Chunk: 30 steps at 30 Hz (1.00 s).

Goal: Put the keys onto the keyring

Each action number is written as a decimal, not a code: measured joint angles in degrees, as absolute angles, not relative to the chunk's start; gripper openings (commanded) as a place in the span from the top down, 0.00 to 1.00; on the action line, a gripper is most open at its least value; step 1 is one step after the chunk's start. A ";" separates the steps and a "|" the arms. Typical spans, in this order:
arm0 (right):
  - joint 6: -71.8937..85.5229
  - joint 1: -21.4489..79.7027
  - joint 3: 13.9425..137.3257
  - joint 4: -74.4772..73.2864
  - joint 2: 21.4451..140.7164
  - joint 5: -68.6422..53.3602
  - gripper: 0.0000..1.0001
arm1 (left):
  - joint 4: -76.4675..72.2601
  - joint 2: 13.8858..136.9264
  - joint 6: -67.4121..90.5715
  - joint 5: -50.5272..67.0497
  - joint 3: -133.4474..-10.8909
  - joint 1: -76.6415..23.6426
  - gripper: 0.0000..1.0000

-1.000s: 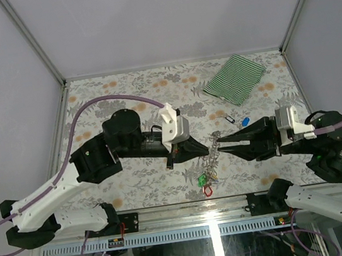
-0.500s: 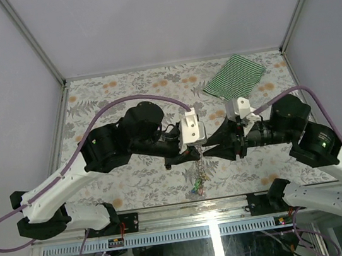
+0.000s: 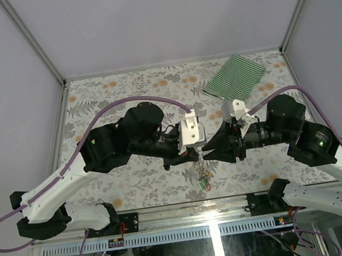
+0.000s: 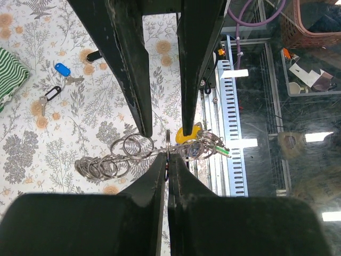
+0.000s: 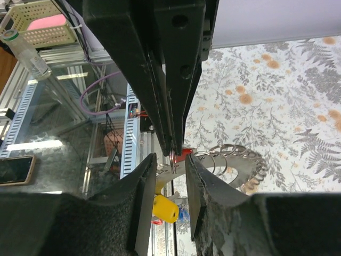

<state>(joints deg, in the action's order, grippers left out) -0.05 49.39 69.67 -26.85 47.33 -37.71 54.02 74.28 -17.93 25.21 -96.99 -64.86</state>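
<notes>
The keyring (image 4: 121,158), a chain of grey metal rings, hangs off the table from my left gripper (image 4: 168,161), which is shut on one ring. Keys with yellow (image 4: 186,135), green and red tags dangle from it (image 3: 203,177). My right gripper (image 5: 170,160) faces the left one tip to tip; it is open, with its jaws on either side of the pinched ring. In the left wrist view the right fingers (image 4: 133,80) come down from the top. A blue-tagged key (image 4: 62,69) and a black-tagged key (image 4: 51,94) lie loose on the table.
The green-striped cloth (image 3: 235,77) lies at the back right of the flowered table (image 3: 121,90). The metal rail (image 3: 192,230) runs along the near edge, below the hanging keys. Both arms meet over the front middle of the table.
Both arms have come down and closed in. The right gripper swung left to meet the left gripper's tip, and the keyring still hangs between them.
</notes>
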 measured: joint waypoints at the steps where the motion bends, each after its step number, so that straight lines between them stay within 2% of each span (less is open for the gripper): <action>1: -0.05 49.39 69.67 -27.14 47.51 -37.85 0.66 | 54.02 74.28 -17.93 25.21 -97.03 -64.86 1.00; 5: -0.08 49.39 69.67 -28.10 48.27 -38.68 0.67 | 54.02 74.28 -17.96 25.21 -97.08 -64.86 1.00; 14: -0.23 49.39 69.67 -28.10 49.28 -39.16 0.76 | 54.02 74.28 -17.96 25.23 -97.08 -64.86 1.00; 19: -0.49 49.39 69.67 -28.25 49.80 -39.20 0.77 | 54.02 74.30 -17.96 25.21 -97.08 -64.86 1.00; 21: -0.54 49.39 69.67 -28.29 49.84 -39.35 0.81 | 54.02 74.28 -17.96 25.21 -97.08 -64.86 1.00; 25: -0.99 49.39 69.67 -28.47 49.84 -40.10 0.99 | 54.02 74.30 -18.00 25.17 -97.08 -64.86 1.00; 30: -1.43 49.41 69.67 -28.64 49.84 -40.62 1.00 | 54.02 74.30 -18.13 24.99 -97.08 -64.86 0.98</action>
<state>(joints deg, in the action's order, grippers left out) -1.43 49.41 69.67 -28.64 49.84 -40.62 54.02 74.30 -18.13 24.99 -97.08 -64.86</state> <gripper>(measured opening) 0.015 0.022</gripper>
